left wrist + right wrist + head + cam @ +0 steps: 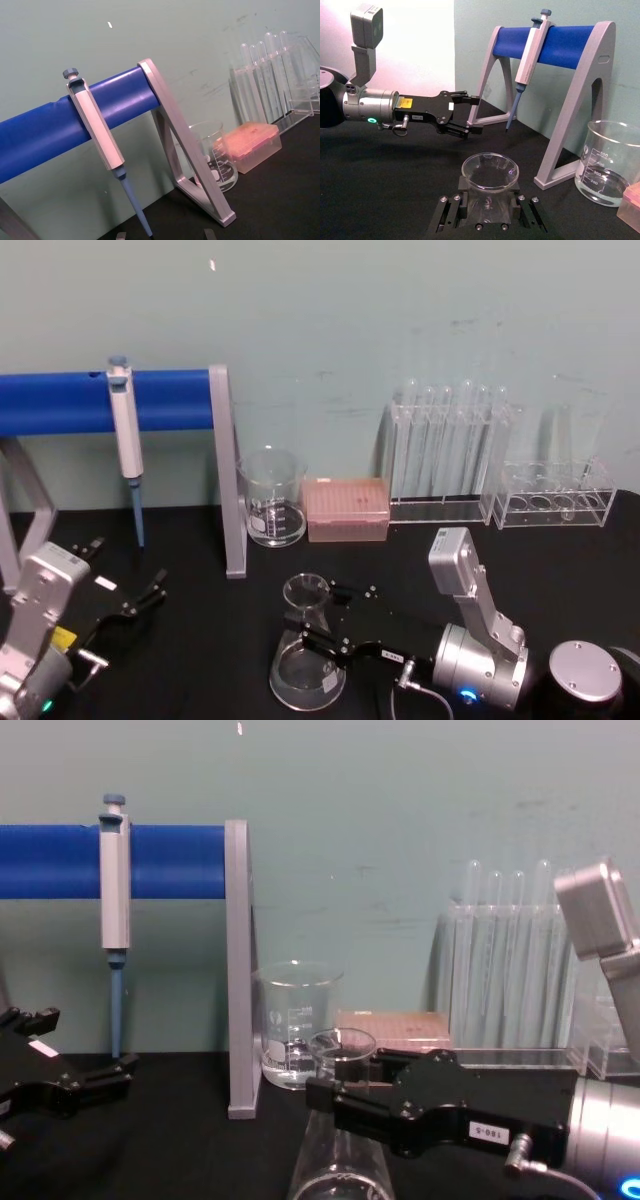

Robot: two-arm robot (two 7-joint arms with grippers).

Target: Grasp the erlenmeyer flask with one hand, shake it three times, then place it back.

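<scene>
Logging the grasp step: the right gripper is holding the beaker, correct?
Not quite. The right gripper is holding the erlenmeyer flask by its neck, not the beaker, which stands untouched farther back. The head view shows it.

The erlenmeyer flask [335,1170] is cut off below the jaws by the chest view's lower edge, and its neck between the jaws is hidden by the right gripper [335,1088]. The digits on the white label [487,1131] behind the jaws are small but can be read.
</scene>
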